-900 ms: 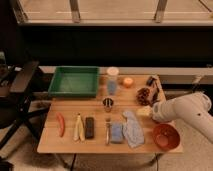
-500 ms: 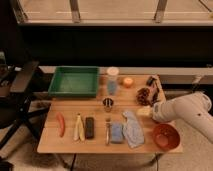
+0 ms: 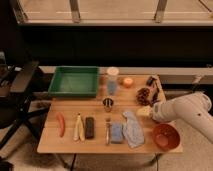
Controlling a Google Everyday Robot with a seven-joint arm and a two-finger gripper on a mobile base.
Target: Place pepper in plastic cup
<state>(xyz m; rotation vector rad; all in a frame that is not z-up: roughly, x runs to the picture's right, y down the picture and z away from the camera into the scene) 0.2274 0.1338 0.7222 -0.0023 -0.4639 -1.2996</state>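
Observation:
The red-orange pepper (image 3: 61,123) lies on the wooden table (image 3: 70,145) near its front left, pointing toward the front edge. The plastic cup (image 3: 112,80), clear with a pale top, stands upright at the back middle, just right of the green tray. My gripper (image 3: 144,111) is at the end of the white arm (image 3: 185,112) that reaches in from the right. It hovers over the right part of the table, beside the grey cloth, far from both the pepper and the cup.
A green tray (image 3: 74,81) sits at the back left. A pale banana (image 3: 78,127), a dark bar (image 3: 89,127), a fork (image 3: 107,131), a blue sponge (image 3: 116,132), a grey cloth (image 3: 132,128) and a red bowl (image 3: 166,136) line the front. A small metal cup (image 3: 108,104) stands mid-table. A chair (image 3: 17,90) is at the left.

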